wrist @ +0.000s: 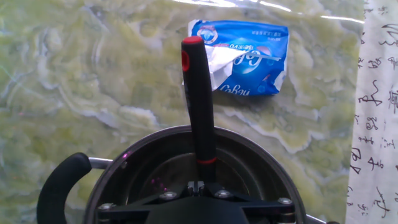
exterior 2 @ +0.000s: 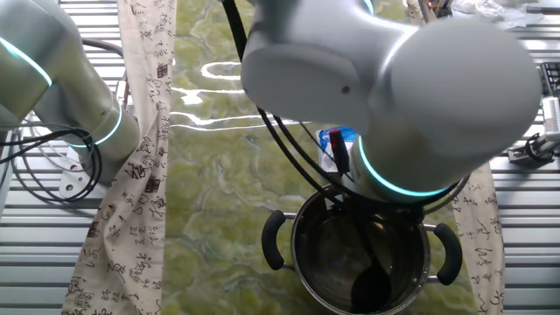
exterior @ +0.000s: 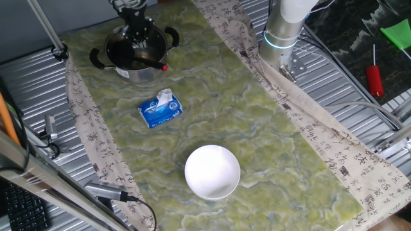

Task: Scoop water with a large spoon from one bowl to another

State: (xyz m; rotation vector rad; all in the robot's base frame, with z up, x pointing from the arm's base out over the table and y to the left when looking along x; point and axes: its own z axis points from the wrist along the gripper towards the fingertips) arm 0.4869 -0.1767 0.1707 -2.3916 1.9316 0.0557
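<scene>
The steel pot [exterior: 138, 72] with two black side handles stands at the far left of the mat. My gripper [exterior: 137, 40] hangs right over it, shut on the black ladle [exterior: 151, 61]. In the hand view the ladle's handle [wrist: 198, 106] runs from my gripper [wrist: 196, 185] out over the pot's rim [wrist: 261, 149] to its red tip. In the other fixed view the scoop [exterior 2: 372, 284] sits low inside the pot [exterior 2: 302, 262]; the arm hides my fingers there. The white bowl [exterior: 212, 171] stands at the near edge of the mat, well apart from the pot.
A blue and white tissue pack [exterior: 160, 108] lies on the green mat between the pot and the bowl, and it shows in the hand view [wrist: 245, 56]. The arm's base [exterior: 282, 32] stands at the far right. A red-handled screwdriver [exterior: 374, 78] lies off the mat at the right.
</scene>
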